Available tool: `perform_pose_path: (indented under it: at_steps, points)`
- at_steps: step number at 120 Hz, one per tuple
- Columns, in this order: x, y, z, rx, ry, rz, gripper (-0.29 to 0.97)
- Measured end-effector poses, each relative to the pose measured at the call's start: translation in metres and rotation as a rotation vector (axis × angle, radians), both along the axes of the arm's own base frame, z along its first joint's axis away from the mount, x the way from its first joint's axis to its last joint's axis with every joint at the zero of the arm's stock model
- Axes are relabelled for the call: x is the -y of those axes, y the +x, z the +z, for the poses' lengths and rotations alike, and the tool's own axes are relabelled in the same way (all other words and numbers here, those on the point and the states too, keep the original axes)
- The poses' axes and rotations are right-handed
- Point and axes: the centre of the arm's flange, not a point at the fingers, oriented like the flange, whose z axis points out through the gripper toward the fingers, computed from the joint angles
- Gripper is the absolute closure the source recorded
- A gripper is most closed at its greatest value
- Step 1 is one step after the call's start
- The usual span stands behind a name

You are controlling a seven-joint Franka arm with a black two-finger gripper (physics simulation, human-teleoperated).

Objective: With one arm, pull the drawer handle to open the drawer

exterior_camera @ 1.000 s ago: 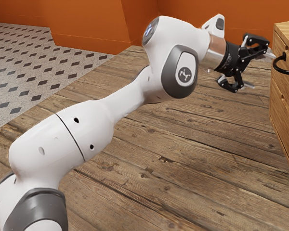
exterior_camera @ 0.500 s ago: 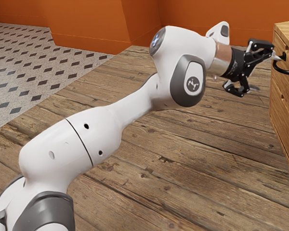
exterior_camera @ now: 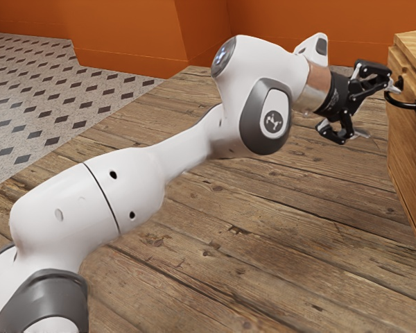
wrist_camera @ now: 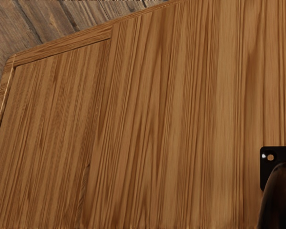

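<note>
At the exterior view's right edge stands a light wooden cabinet [exterior_camera: 410, 156] with a drawer at its top. The drawer's black loop handle [exterior_camera: 401, 103] juts toward the arm. My gripper [exterior_camera: 383, 107] is open right at that handle. Its upper fingertip [exterior_camera: 398, 82] rests at the handle's top end, and the lower finger [exterior_camera: 341, 130] hangs free below, off the handle. In the wrist view the drawer front [wrist_camera: 148, 124] is close ahead, with the handle's black mounting plate [wrist_camera: 276, 160] and the handle's dark bar [wrist_camera: 279, 202] near the hand.
A wooden plank floor [exterior_camera: 277, 229] spreads under the arm. Patterned tile [exterior_camera: 35, 90] lies at the exterior view's left, and orange walls [exterior_camera: 139, 28] close the back. The white arm [exterior_camera: 194, 139] reaches across from the lower left.
My hand first moved right to the handle, then drew back slightly to the exterior view's left. The handle and drawer front shifted left with it by a small amount.
</note>
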Motion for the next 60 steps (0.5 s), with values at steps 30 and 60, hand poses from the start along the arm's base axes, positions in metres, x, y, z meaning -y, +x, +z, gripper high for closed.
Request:
perform_pose_path:
  at_steps: [30,60]
  points:
    - [-0.018,-0.006,-0.001,-0.025,0.028,0.018,0.0]
    - [-0.044,-0.019,-0.001,-0.061,0.07,0.045,0.0]
